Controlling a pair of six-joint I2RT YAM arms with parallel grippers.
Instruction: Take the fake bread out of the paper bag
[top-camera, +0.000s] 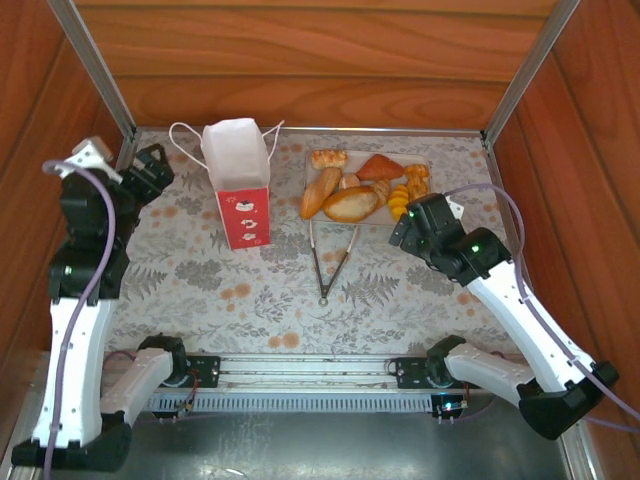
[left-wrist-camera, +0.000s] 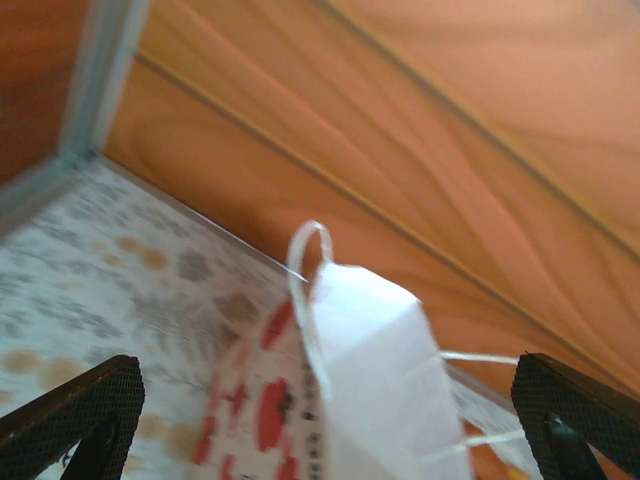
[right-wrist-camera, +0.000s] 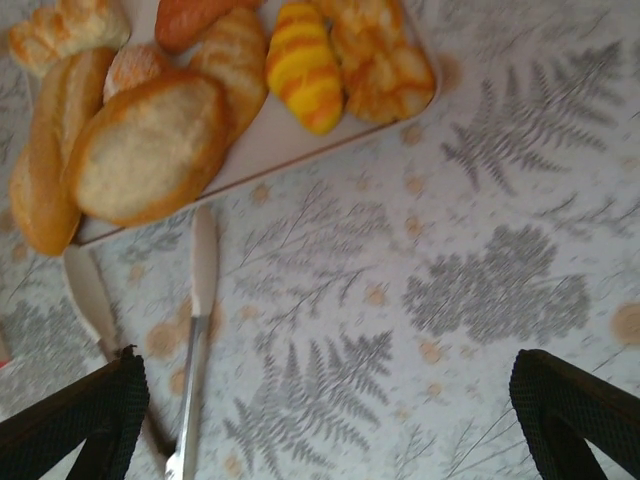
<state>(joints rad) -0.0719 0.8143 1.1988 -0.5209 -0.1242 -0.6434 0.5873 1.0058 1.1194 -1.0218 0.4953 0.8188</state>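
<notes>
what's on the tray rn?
Fake bread piled on the tray: a big oval roll, a long roll, a yellow striped piece, knobbly ones. They overlap, so the exact count and anything beneath is hidden. Tongs lie on the table at its near edge.

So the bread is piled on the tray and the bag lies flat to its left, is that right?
Not quite: the bag stands upright, as the top view shows. The bread is on the tray, with the bag to its left.
</notes>
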